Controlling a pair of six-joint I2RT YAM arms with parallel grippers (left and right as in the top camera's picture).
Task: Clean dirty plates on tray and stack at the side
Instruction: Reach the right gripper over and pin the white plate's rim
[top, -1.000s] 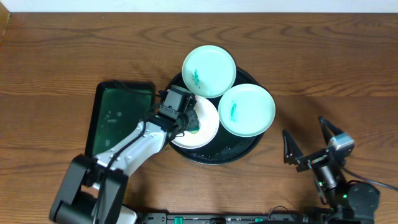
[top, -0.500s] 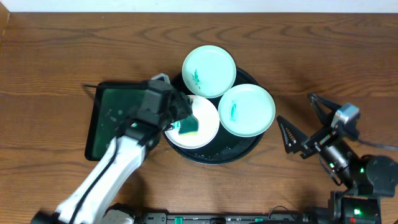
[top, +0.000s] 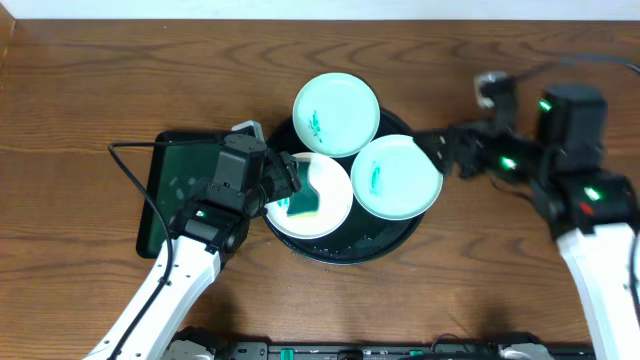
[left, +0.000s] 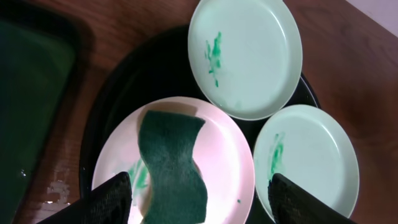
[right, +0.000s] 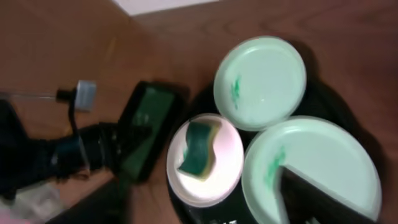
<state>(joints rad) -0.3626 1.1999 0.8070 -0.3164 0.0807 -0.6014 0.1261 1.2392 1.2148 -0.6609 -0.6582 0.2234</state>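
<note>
Three plates sit on the round black tray (top: 392, 230). The far plate (top: 336, 114) and the right plate (top: 397, 177) carry green smears. On the near-left plate (top: 335, 205) lies a green sponge (top: 303, 203), loose, with a green smear beside it. My left gripper (left: 199, 186) hovers open over that plate, its fingers wide on either side of the sponge (left: 173, 168) without touching it. Held high by the tray's right side, my right gripper (top: 450, 140) is open and holds nothing; one dark finger (right: 317, 193) shows over the right plate (right: 311, 155).
A rectangular black tray with a green inside (top: 185, 190) lies just left of the round tray, under my left arm. Bare wooden table surrounds both trays. A cable loops off the left arm at the left.
My left gripper has opened and let go of the sponge, then drawn back left. The right arm has swung from the near right corner up to the tray's right side.
</note>
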